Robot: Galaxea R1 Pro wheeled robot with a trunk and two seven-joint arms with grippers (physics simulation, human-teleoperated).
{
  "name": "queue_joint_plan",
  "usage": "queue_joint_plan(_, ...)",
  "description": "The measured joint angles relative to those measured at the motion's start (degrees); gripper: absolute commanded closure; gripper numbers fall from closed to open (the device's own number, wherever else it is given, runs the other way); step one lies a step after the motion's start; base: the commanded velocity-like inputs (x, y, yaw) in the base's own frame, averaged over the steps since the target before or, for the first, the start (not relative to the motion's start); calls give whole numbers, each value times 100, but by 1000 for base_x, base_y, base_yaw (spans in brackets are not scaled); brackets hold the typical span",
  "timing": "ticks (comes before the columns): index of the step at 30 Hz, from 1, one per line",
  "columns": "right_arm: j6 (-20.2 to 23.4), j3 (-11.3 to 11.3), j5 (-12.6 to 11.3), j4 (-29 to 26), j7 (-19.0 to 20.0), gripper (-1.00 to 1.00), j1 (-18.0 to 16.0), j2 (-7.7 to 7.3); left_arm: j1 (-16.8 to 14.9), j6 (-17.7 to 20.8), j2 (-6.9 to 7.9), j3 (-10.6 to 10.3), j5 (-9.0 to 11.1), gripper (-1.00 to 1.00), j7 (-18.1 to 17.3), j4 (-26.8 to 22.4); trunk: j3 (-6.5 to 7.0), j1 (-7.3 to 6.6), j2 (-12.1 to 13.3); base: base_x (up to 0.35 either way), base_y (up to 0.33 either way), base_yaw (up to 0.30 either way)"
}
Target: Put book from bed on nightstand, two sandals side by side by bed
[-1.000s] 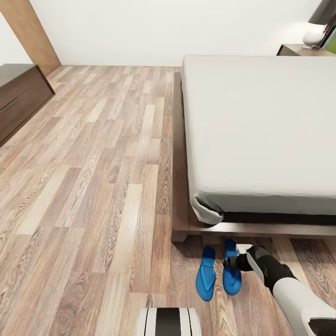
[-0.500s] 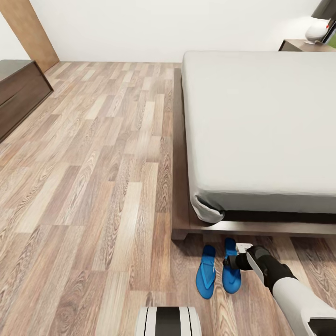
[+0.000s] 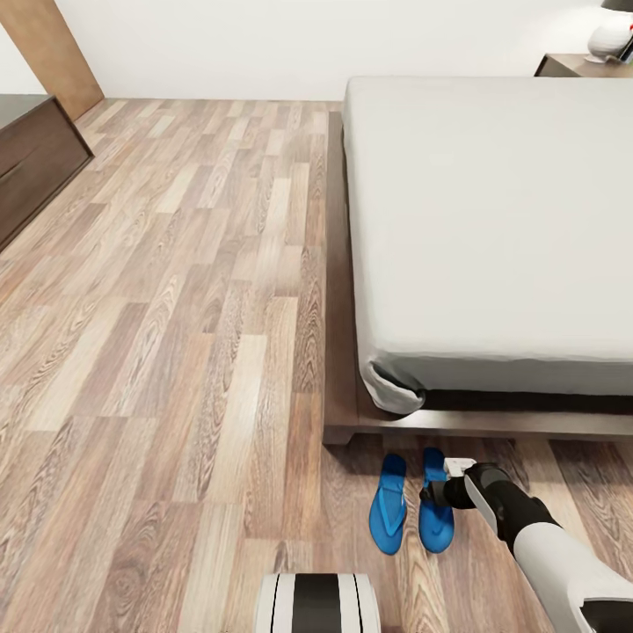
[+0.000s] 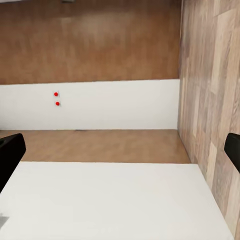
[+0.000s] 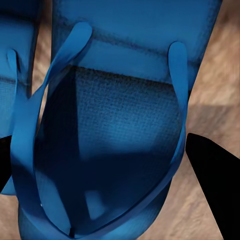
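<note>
Bedroom, wood-plank floor (image 3: 176,352), white walls. All positions relative to the bed (image 3: 492,229).

- Far left of the bed, against the wall: dark-brown dresser (image 3: 35,167), drawers closed, contents not visible.
- Off the bed's near corner, on the floor just in front of the frame: two sandals, side by side, toes away from the bed. Left sandal (image 3: 388,516) lies free. Right sandal (image 3: 434,501) has the right end effector (image 3: 437,494) on it.
- In the right wrist view the fingers (image 5: 215,175) straddle the sandal (image 5: 120,125) at the strap, spread wide, not pinching. My read: release or a final nudge so the pair sits parallel.
- Mattress is bare; book not visible on it.
- Beyond the bed's far right corner: nightstand (image 3: 576,64) with a white object (image 3: 609,38) on top.
- Left end effector (image 4: 120,150): fingertips well apart, holding nothing, pointing at a wall.
</note>
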Motion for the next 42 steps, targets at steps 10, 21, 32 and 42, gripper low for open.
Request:
queue_joint_plan(10,6,6,22,0,-1,100,-105,6,1,-2,2,-1,0,-100,-8,0,-44,5,-2,0,0,0)
queue_joint_plan(21,4,14,48,1,33,100,-122,1,2,5,0,-1,-6,-100,-1,-6,-154,18,-9,0,0,0)
queue_joint_plan(32,7,17,55,-6,36,100,-127,-8,2,-2,0,-1,-2,-100,-8,-8,-266,31,-16,0,0,0)
queue_joint_plan(42,5,22,69,0,9,100,-253,0,5,3,2,-1,-7,-100,-9,-7,-287,34,-17,0,0,0)
